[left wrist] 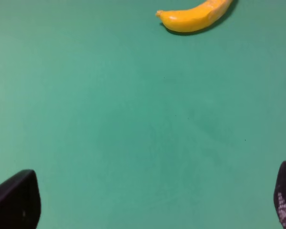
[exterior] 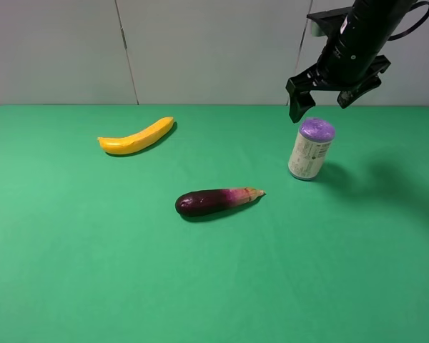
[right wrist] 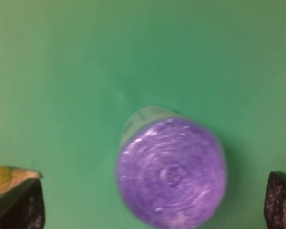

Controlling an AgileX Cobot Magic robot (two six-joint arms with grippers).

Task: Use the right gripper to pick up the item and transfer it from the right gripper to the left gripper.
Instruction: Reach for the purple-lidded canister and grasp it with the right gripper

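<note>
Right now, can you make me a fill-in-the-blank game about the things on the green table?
1. The can stands upright, and its top is coloured ____.
2. The right gripper hangs open just ____ the can, not touching it.
3. The yellow ____ lies to the left of the eggplant in the high view.

Missing words: purple; above; banana.

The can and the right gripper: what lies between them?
Nothing. In the exterior high view the right gripper hangs just above the can, jaws open, the gap bare.
</note>
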